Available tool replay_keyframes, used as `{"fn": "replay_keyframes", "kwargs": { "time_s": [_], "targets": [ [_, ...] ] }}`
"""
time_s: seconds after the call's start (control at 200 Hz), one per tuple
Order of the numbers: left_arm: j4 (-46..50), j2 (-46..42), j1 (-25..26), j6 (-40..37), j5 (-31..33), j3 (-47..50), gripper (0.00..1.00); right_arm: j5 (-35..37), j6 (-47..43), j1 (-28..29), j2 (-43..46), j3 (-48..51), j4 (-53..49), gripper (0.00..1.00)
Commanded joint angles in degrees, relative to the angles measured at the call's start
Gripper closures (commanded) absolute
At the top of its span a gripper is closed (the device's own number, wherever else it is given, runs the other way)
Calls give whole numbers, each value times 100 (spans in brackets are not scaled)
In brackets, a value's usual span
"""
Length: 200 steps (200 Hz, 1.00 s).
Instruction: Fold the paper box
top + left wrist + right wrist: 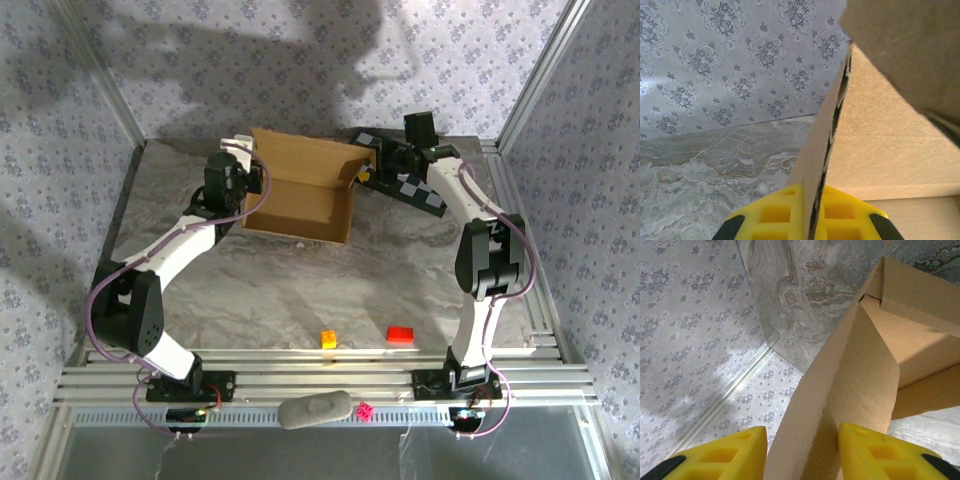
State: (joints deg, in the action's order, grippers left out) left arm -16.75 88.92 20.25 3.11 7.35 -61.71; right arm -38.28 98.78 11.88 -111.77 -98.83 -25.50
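Marble-veined table (290, 290) under you, floral wallpaper (300, 60) on the walls around it, and both arms are out at the far middle.

Start at your left gripper (812, 212). Its yellow fingers (772, 216) sit narrow, one on each side of an upright cardboard wall, and both press against it. That is a firm pinch on the left side wall of the paper box (300, 200). The wall's corrugated edge runs straight up from between the pads, with bare table on its outer side and the box floor on its inner side.

Your right gripper (802, 455) is spread wider. A folded thickness of the box's right-end flap fills the space between its fingers (875, 456), but the pads have not closed on the card, so it is not holding yet. The flap rises from there to a creased corner of the box.

From above, the box stands open, mouth up, at the far centre of the table. Its long axis runs left to right across your view, with the right end swung a little toward you. A tall panel stands along its far side.

Just right of the box, under your right arm, lies a checkered board (428, 196). Well apart, near the front edge, an orange block (328, 338) and a red block (401, 334) sit side by side. A grey oblong (315, 410) and a pink die (366, 410) rest on the rail.
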Motion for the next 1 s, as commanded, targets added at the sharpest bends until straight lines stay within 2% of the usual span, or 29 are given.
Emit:
{"fn": "replay_keyframes", "kwargs": {
  "time_s": [0.0,0.085,0.495,0.73,0.805,0.994],
  "targets": [
    [-205,93,155,31,-344,-185,100,-399,299,179,-65,-156,-57,48],
    [-210,107,155,23,-322,-175,100,-475,269,172,-98,-235,-227,43],
    [-252,173,179,59,-336,-240,100,-674,372,310,-299,-461,-291,40],
    [-234,169,205,49,-348,-248,100,-680,464,335,-354,-450,-212,45],
    [-240,169,223,58,-347,-236,100,-713,507,345,-355,-438,-147,50],
    [-261,202,268,80,-370,-225,100,-707,687,349,-337,-349,22,73]
  ]
}}
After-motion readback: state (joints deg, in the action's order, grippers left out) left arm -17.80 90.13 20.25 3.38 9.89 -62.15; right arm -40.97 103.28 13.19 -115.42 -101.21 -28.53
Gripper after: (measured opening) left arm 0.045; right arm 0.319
